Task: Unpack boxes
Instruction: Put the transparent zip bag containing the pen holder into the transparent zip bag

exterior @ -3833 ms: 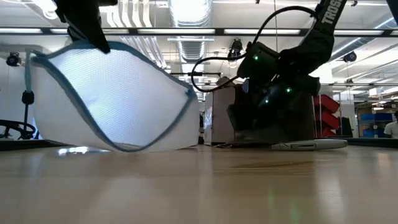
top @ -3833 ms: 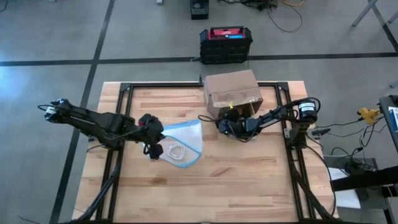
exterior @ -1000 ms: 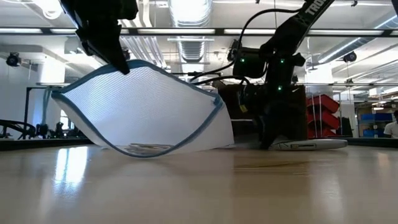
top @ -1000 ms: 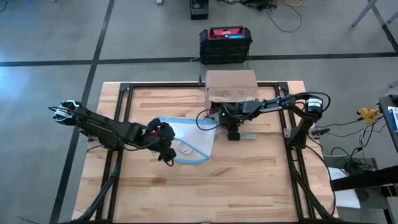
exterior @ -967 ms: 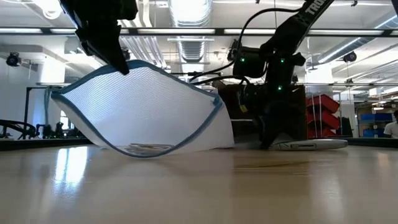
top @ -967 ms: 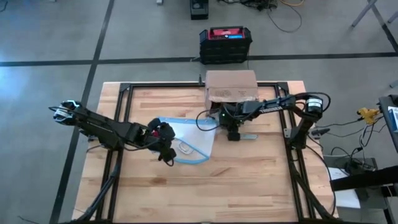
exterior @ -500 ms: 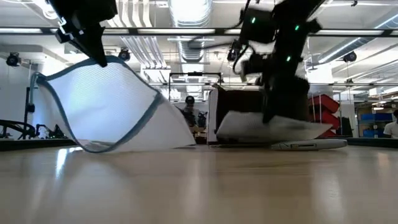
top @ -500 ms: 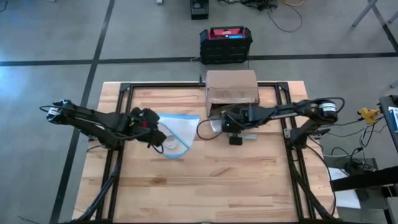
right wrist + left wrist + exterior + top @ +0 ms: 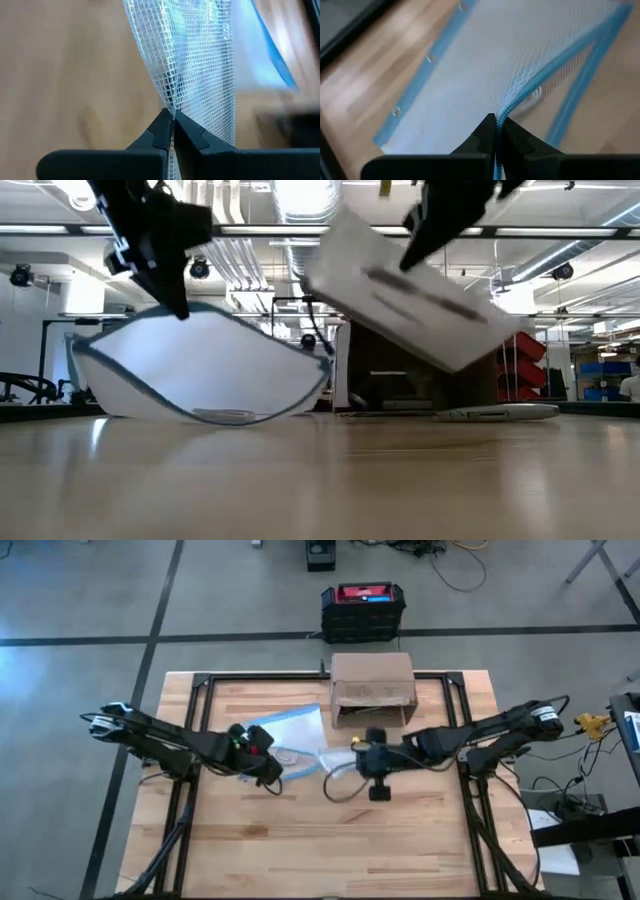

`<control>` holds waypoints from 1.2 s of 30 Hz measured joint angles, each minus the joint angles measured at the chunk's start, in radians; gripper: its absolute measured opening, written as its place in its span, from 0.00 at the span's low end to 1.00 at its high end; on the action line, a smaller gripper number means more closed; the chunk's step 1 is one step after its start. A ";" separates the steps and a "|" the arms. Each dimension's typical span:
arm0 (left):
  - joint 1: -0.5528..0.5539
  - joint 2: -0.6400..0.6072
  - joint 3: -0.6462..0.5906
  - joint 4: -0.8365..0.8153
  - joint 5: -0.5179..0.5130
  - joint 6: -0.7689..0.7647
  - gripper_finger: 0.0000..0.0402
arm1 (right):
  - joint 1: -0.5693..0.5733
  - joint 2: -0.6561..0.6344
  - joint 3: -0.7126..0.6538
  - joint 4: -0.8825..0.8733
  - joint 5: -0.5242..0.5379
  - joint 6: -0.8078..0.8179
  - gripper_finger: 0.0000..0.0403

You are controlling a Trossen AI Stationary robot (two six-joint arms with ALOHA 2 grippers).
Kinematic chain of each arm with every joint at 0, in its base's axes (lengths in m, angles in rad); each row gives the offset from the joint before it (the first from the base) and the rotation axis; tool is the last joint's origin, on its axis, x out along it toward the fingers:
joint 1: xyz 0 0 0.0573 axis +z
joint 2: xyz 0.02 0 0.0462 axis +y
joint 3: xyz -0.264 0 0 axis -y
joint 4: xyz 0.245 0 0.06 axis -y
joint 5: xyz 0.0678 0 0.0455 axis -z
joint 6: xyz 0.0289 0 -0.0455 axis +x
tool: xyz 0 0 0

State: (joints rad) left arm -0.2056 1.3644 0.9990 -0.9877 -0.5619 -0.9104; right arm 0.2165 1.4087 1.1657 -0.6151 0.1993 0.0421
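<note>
1. Your box (image 9: 372, 690) sits at the desk's (image 9: 400, 840) far edge, long axis across it, just beyond the right gripper (image 9: 371, 761), the nearer one.
2. Both jaws are pinched shut on mesh: left gripper (image 9: 262, 762) holds the blue-edged pouch (image 9: 297, 730), the right a second pouch (image 9: 200, 70).
3. You can see partly inside the box.

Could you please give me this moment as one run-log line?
left pincer: shut on blue-edged mesh pouch | right pincer: shut on white mesh item, lifted | cardboard box: behind, untouched
</note>
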 joint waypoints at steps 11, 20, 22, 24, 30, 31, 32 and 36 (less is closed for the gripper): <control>0.022 0.089 0.117 0.019 0.047 0.188 0.00 | 0.134 0.119 0.113 0.318 -0.033 -0.205 0.00; 0.014 -0.073 0.145 0.022 0.048 0.343 0.00 | 0.128 0.305 0.202 0.405 -0.074 -0.378 0.00; 0.002 -0.102 0.138 0.022 0.057 0.345 0.00 | 0.122 0.332 0.209 0.405 -0.016 -0.413 0.00; -0.011 -0.114 0.137 0.021 0.076 0.350 0.00 | 0.111 0.352 0.211 0.403 0.043 -0.450 0.00; -0.036 -0.113 0.132 0.073 0.087 0.352 0.00 | 0.096 0.395 0.218 0.458 0.139 -0.569 0.00; -0.036 -0.107 0.132 0.080 0.101 0.353 0.00 | 0.096 0.399 0.220 0.472 0.174 -0.595 0.00; -0.035 -0.101 0.132 0.084 0.117 0.352 0.00 | 0.097 0.400 0.223 0.472 0.209 -0.620 0.00; -0.035 -0.083 0.131 0.106 0.136 0.352 0.00 | 0.097 0.402 0.232 0.473 0.274 -0.681 0.00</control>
State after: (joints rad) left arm -0.2405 1.2810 1.1303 -0.8814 -0.4261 -0.5584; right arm 0.3136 1.8107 1.3981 -0.1419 0.4728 -0.6385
